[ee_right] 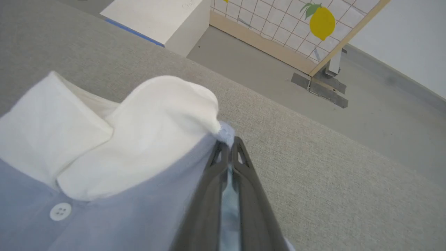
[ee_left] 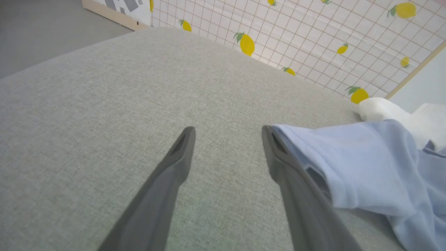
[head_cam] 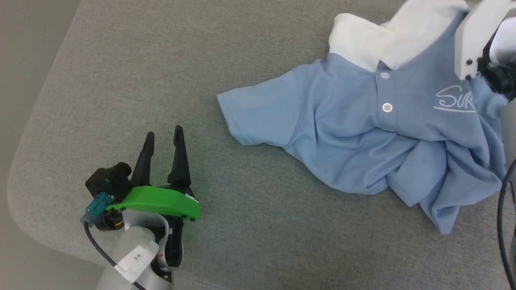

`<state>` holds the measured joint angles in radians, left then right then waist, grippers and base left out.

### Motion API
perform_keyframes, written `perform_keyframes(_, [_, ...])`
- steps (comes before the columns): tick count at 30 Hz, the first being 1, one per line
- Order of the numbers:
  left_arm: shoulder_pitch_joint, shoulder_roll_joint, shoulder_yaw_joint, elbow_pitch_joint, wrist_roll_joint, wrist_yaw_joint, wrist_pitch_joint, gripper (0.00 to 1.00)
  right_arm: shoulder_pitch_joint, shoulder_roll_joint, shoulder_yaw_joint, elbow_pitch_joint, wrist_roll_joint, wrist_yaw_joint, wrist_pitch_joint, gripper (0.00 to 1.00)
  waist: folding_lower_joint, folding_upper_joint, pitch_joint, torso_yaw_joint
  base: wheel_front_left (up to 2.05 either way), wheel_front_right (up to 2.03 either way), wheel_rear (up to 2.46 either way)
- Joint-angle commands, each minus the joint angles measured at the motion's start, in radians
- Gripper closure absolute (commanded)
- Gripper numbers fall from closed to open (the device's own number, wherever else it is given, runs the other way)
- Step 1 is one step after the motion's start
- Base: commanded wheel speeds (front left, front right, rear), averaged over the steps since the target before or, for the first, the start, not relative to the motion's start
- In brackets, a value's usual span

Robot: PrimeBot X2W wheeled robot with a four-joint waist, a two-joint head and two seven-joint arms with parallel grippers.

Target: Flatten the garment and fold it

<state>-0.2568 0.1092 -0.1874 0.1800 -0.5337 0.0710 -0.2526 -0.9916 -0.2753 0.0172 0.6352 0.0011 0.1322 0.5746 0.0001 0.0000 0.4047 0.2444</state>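
You are working on a grey woven padded surface (head_cam: 161, 60) with a rounded corner, which sits beyond the garment's sleeve end, toward the robot's left. Past that corner lies a plain grey floor (head_cam: 24, 60). Behind the garment stands a lemon-print panel (ee_left: 313, 31) of white grid squares, held in a wooden frame (ee_right: 264, 43). A white box (ee_right: 156, 17) with a blue edge rests on the floor just beside the panel.

The garment (head_cam: 363, 153) lies crumpled on the surface, chest side up. Its white collar (head_cam: 363, 36) is at the far edge, and two buttons (head_cam: 387, 107) run down the placket. The cursive logo (head_cam: 453, 100) is partly covered by a fold in the cloth. One sleeve (head_cam: 258, 108) is spread flat toward the left gripper, while the lower body is bunched in deep folds.

Your right gripper (ee_right: 228, 144) is pinched tight on the garment, with blue cloth caught between its fingers just beside the collar. Your left gripper (head_cam: 164, 132) is spread wide and grips nothing. It sits near the sleeve hem but apart from it, over bare surface.

A black cable (head_cam: 502, 209) hangs across the garment's bunched right edge.
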Motion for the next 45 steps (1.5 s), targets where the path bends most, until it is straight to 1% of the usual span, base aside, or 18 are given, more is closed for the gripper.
perform_keyframes(1, [-0.004,-0.004,0.003,0.007,0.003,-0.006,-0.007,0.0,0.015,0.012,-0.017,0.026,-0.016,-0.002,0.003,0.51,-0.0001,0.0,-0.013,0.005,0.0,0.0,0.0])
perform_keyframes(2, [0.0,-0.003,0.005,0.012,0.003,-0.006,-0.008,0.0,0.024,0.024,-0.033,0.042,-0.02,-0.002,0.002,0.0,-0.0001,0.0,-0.024,0.0,0.0,0.0,0.0])
perform_keyframes(3, [0.004,-0.003,0.008,0.015,0.002,-0.005,-0.008,0.0,0.028,0.032,-0.041,0.046,-0.019,-0.002,-0.01,0.0,-0.0001,0.0,-0.031,-0.004,0.0,0.0,0.0])
perform_keyframes(7, [0.014,0.005,0.013,0.026,-0.001,-0.008,-0.007,0.0,0.046,0.056,-0.085,0.007,0.016,-0.002,-0.162,0.0,-0.0001,0.0,-0.082,-0.028,0.0,0.0,0.0])
perform_keyframes(11, [0.035,0.023,0.019,0.028,-0.002,-0.005,0.0,0.0,0.111,0.075,-0.071,-0.058,0.073,-0.002,-0.304,0.0,-0.0001,0.0,-0.147,-0.074,0.0,0.0,0.0])
perform_keyframes(14, [0.058,0.033,0.016,0.027,-0.002,0.0,0.015,0.0,0.213,0.08,-0.051,-0.115,0.131,-0.002,-0.361,0.0,-0.0001,0.0,-0.198,-0.103,0.0,0.0,0.0])
perform_keyframes(17, [0.081,0.038,0.013,0.017,-0.002,0.007,0.024,0.0,0.348,0.071,-0.045,-0.197,0.176,-0.002,-0.378,0.0,-0.0001,0.0,-0.235,-0.123,0.0,0.0,0.0])
perform_keyframes(19, [0.098,0.039,0.013,0.009,-0.004,0.014,0.028,0.0,0.441,0.067,-0.051,-0.252,0.187,-0.002,-0.367,0.0,-0.0001,0.0,-0.249,-0.139,0.0,0.0,0.0])
perform_keyframes(21, [0.112,0.039,0.012,0.001,-0.007,0.017,0.033,0.0,0.532,0.069,-0.055,-0.298,0.19,-0.002,-0.333,0.0,-0.0001,0.0,-0.257,-0.151,0.0,0.0,0.0])
perform_keyframes(25, [0.131,0.038,0.005,-0.013,-0.009,0.023,0.042,0.0,0.662,0.076,-0.046,-0.339,0.185,-0.002,-0.156,0.0,-0.0001,0.0,-0.259,-0.169,0.0,0.0,0.0])
perform_keyframes(26, [0.133,0.038,0.002,-0.019,-0.009,0.025,0.046,0.0,0.687,0.083,-0.041,-0.353,0.176,-0.002,-0.071,0.0,-0.0001,0.0,-0.253,-0.172,0.0,0.0,0.0])
perform_keyframes(29, [0.126,0.037,-0.009,-0.027,-0.006,0.023,0.049,0.0,0.686,0.096,-0.033,-0.368,0.15,-0.002,-0.004,0.0,-0.0001,0.0,-0.233,-0.167,0.0,0.0,0.0])
perform_keyframes(32, [0.117,0.036,-0.016,-0.029,-0.005,0.02,0.051,0.0,0.664,0.115,-0.029,-0.352,0.132,-0.002,0.015,0.0,-0.0001,0.0,-0.212,-0.158,0.0,0.0,0.0])
perform_keyframes(36, [0.109,0.037,-0.019,-0.028,-0.007,0.018,0.052,0.0,0.636,0.13,-0.005,-0.296,0.124,-0.002,0.037,0.0,-0.0001,0.0,-0.188,-0.143,0.0,0.0,0.0])
perform_keyframes(37, [0.108,0.037,-0.019,-0.027,-0.008,0.019,0.051,0.0,0.629,0.134,-0.002,-0.283,0.134,-0.002,0.039,0.76,-0.0001,0.0,-0.186,-0.142,0.0,0.0,0.0])
perform_keyframes(38, [0.109,0.038,-0.018,-0.026,-0.009,0.02,0.051,0.0,0.624,0.133,0.005,-0.278,0.141,-0.002,0.033,1.0,-0.0001,0.0,-0.184,-0.141,0.0,0.0,0.0])
perform_keyframes(42, [0.108,0.038,-0.016,-0.018,-0.014,0.02,0.048,0.0,0.639,0.116,0.028,-0.302,0.216,-0.002,0.02,1.0,-0.0001,0.0,-0.184,-0.138,0.0,0.0,0.0])
perform_keyframes(45, [0.111,0.038,-0.014,-0.013,-0.019,0.021,0.046,0.0,0.709,0.077,0.065,-0.388,0.298,-0.002,0.078,1.0,-0.0001,0.0,-0.197,-0.143,0.0,0.0,0.0])
